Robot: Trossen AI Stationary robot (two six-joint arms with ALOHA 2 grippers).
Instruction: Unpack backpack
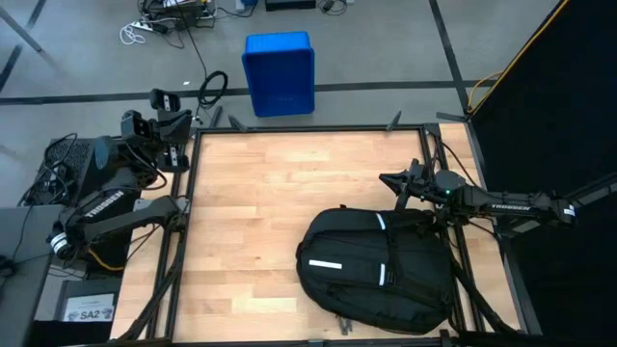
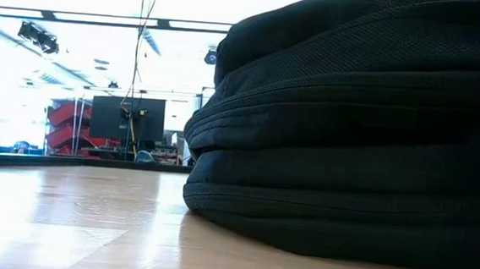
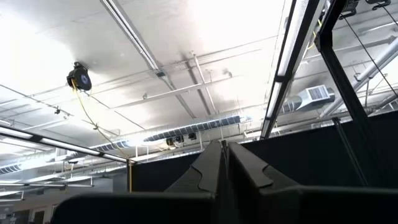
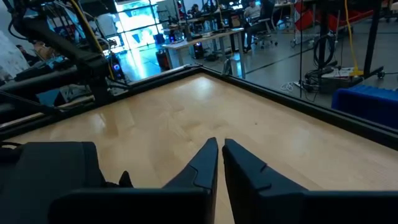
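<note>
Backpack (image 1: 376, 270) is laid flat on the surface (image 1: 260, 212), near right edge. Right end effector (image 1: 397, 185) is held just beyond it, fingers together, empty. Left end effector (image 1: 183, 123) is parked off surface's left corner, also closed.

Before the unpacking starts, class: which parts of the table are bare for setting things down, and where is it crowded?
Bare wood lies left of the backpack and across the table's far half. It is crowded at the right edge: the backpack fills that near corner, with the right claw, shut, just beyond it.

Wooden table (image 1: 260, 202), backpack (image 1: 376, 270) on it
</note>
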